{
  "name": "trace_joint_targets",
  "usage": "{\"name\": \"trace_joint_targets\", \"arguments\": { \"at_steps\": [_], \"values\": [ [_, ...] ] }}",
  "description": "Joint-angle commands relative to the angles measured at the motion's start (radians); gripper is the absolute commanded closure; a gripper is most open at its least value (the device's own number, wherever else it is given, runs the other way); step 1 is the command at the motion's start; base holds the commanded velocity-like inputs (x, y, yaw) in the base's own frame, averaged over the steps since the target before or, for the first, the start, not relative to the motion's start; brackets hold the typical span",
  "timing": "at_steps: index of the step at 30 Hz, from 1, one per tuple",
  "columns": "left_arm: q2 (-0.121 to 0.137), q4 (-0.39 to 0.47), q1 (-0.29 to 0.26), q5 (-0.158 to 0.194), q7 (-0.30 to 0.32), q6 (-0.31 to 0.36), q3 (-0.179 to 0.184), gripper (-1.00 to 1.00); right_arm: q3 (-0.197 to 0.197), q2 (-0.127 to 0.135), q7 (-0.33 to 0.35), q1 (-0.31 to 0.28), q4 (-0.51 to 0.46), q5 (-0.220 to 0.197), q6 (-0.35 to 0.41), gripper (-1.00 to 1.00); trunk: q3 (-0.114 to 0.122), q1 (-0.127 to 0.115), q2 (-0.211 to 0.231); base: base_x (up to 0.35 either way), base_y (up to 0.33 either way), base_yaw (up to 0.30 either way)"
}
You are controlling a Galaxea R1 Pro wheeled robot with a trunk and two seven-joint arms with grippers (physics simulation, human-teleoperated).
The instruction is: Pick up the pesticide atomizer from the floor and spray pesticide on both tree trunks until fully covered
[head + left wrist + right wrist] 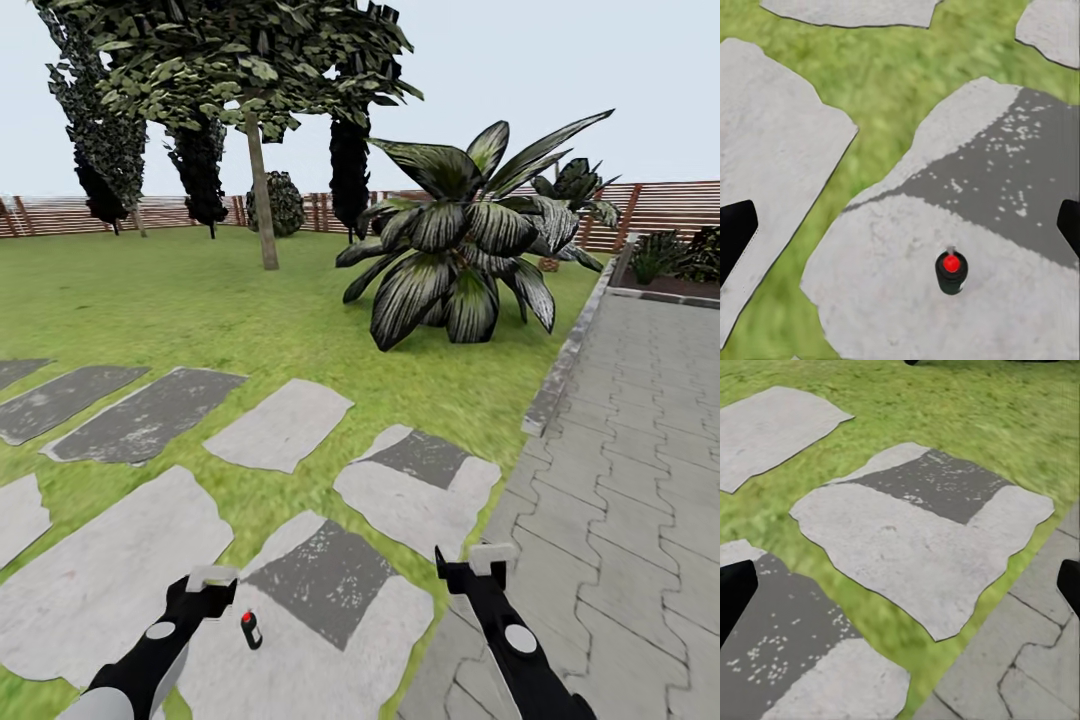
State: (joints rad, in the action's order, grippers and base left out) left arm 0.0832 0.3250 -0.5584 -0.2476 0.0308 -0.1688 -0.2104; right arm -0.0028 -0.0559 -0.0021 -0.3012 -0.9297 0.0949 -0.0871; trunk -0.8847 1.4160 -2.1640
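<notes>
The pesticide atomizer, a small dark bottle with a red top, stands upright on a pale stepping stone near the lawn's front edge. In the left wrist view the atomizer sits below and ahead of my fingers. My left gripper hovers open just above it, apart from it. My right gripper is open too, over the stone and paving border to its right. One tree with a bare pale trunk and green leaves stands far back on the lawn.
A broad striped-leaf plant spreads mid-right on the grass. Grey block paving with a kerb runs along the right. Several stepping stones cross the lawn. Dark thin trees and a brown slat fence close the far side.
</notes>
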Motion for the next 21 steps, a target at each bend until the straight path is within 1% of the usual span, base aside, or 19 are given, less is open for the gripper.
{"name": "trace_joint_targets", "arguments": {
  "at_steps": [1,6,8,12,17,21],
  "values": [
    [0.0,-0.001,0.0,0.0,0.0,0.0,0.0,-1.0,0.0,0.001,0.0,0.0,0.01,0.001,0.0,-1.0,0.0,0.0,0.0,0.331,0.155,0.0],
    [-0.001,-0.001,0.0,0.001,0.0,-0.001,0.0,-1.0,0.0,0.002,0.0,0.001,0.031,0.0,0.0,-1.0,0.0,0.0,0.0,0.311,0.146,0.0],
    [0.0,-0.001,0.0,0.001,0.0,-0.001,0.0,-1.0,0.0,0.002,0.0,0.0,0.033,0.0,0.0,-1.0,0.0,0.0,0.0,0.159,0.062,0.0],
    [-0.002,-0.001,0.0,0.001,0.0,-0.002,-0.001,-1.0,0.0,0.002,0.0,0.0,0.032,0.0,0.001,-1.0,0.0,0.0,0.0,0.043,0.017,-0.043],
    [-0.002,0.0,0.001,0.0,0.001,-0.003,0.0,-1.0,0.0,0.001,0.001,0.0,0.032,0.0,0.001,-1.0,0.0,0.0,0.0,0.005,0.002,-0.224],
    [-0.002,0.0,0.002,-0.001,0.002,-0.003,0.0,-1.0,0.0,0.001,0.0,0.0,0.031,0.0,0.0,-1.0,0.0,0.0,0.0,0.0,0.0,-0.059]
  ]
}}
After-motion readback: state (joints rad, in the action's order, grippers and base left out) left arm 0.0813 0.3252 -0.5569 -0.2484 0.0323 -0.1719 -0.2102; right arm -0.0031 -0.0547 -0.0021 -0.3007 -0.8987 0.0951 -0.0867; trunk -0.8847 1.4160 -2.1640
